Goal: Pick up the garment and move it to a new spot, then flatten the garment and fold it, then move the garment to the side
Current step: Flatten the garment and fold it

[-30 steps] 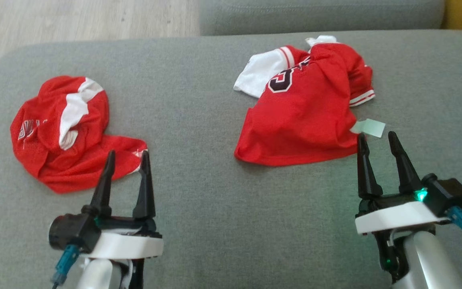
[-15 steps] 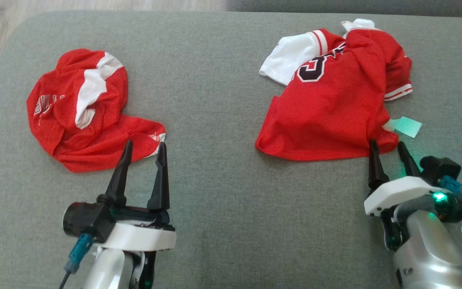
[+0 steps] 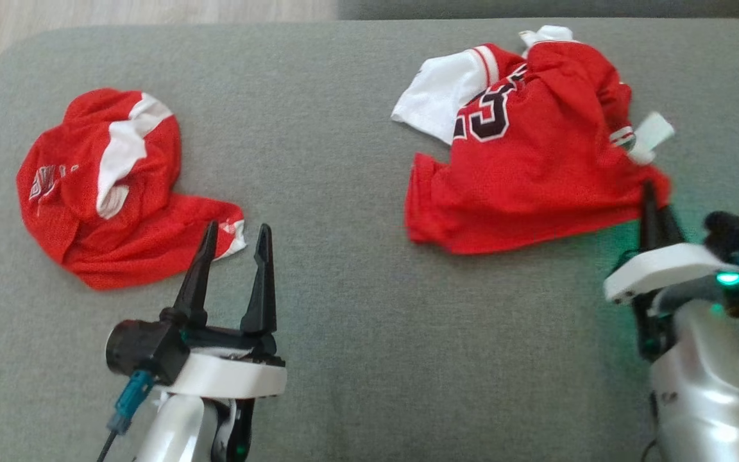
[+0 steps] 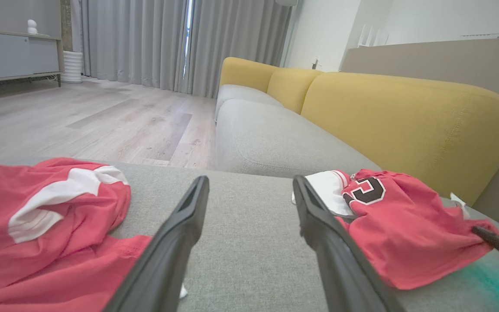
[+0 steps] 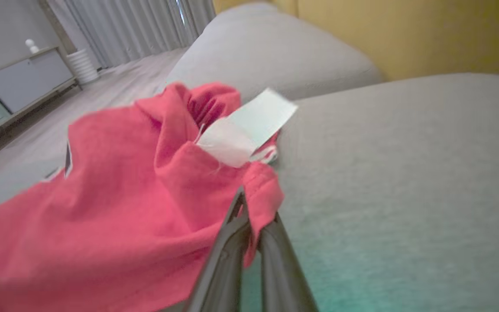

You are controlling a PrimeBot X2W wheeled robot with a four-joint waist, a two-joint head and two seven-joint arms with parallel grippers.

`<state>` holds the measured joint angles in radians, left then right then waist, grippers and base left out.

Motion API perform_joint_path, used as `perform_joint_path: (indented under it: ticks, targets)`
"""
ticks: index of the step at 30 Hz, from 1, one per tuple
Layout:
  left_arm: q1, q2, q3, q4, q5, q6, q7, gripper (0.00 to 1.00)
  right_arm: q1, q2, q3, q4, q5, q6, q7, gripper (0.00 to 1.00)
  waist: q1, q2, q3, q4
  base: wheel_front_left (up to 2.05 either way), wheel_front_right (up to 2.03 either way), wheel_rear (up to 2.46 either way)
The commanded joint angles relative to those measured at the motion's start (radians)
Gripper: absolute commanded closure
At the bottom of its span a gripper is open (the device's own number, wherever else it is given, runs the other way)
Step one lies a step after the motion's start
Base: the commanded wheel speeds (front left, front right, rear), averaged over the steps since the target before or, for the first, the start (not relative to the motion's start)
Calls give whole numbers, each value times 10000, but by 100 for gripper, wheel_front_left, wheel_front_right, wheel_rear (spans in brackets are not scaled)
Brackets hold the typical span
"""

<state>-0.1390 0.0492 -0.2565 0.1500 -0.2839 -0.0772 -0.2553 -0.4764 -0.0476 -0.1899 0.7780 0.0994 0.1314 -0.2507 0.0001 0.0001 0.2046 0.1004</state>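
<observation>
The garment (image 3: 523, 186), a red mesh jersey with a dark number and a white sleeve, lies crumpled on the right half of the grey cushion (image 3: 356, 333), toward its far edge. Its near right corner is raised off the fabric. The right gripper (image 3: 649, 189) is clamped on that corner, its two dark fingers pressed together with a small fold of red cloth between them, as the right wrist view shows plainly. A pale paper tag (image 3: 650, 136) sticks out of the bunched cloth just beyond the pinch.

The hold looks thin. It takes only the hem edge, so the judgement is that the slick mesh could slide out under the jersey's own weight once the arm lifts or carries it sideways. With one corner as the only hold, the rest would hang in a rope and land more twisted than it is now, making the flattening harder. The tag could also fold under and leave a lump.

The left gripper (image 3: 238, 226) hovers with its fingers spread wide and nothing between them. It sits just beside the trailing edge of the other red jersey (image 3: 100, 192), well apart from the held one. A careless forward move there could snag the wrong piece.
</observation>
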Motion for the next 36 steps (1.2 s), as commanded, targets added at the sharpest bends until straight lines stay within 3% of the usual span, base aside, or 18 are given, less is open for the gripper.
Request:
perform_joint_path:
  ticks: [1,7,11,16,17,18,19,21,27,32,36]
  targets:
    - [-298,12,289,-294,-112,86,-64,0,90,-26,-168,-549,-316,-7,-108,100,-1,-1,-115,-121,0,0,0]
    - [-230,11,192,-323,-224,131,-64,0,101,-34,-3001,-2073,-2564,-7,-48,100,-1,-1,-340,-256,0,0,0]
    - [-210,11,111,-365,-362,178,-64,0,-339,-180,-4777,-3168,-3898,-7,565,100,-1,-1,-394,-187,0,0,0]
    - [-204,11,42,-379,-488,206,-64,0,-708,-211,-5940,-3920,-4905,-7,1221,100,-1,-1,-405,-39,0,0,0]
    - [-204,11,27,-385,-517,215,-64,0,-786,-214,-6161,-4047,-5110,-7,1293,88,-1,-1,-400,-1,0,0,0]
    - [-202,11,15,-388,-542,220,-64,0,-853,-206,-6339,-4176,-5329,-7,1316,23,-1,-1,-398,32,0,0,0]
    - [-197,11,5,-387,-560,222,-64,0,-925,-190,-6497,-4266,-5487,-7,1320,0,-1,-1,-397,62,0,0,0]
    - [-188,11,-5,-373,-586,223,-64,0,-1044,-142,-6677,-4334,-5680,-7,1298,0,-1,-1,-391,107,0,0,0]
    - [-156,11,34,-291,-585,218,-64,0,-969,-35,-5803,-3883,-5033,-7,733,0,-1,-1,-466,111,0,0,0]
    - [-94,11,96,-280,-510,203,-64,0,-290,-29,-3776,-3233,-3191,-7,207,0,-1,-1,-647,-10,0,0,0]
    - [2,11,135,-272,-447,177,-64,0,640,-28,-1466,-3090,-1428,-7,-20,0,-1,-1,-814,-104,0,0,0]
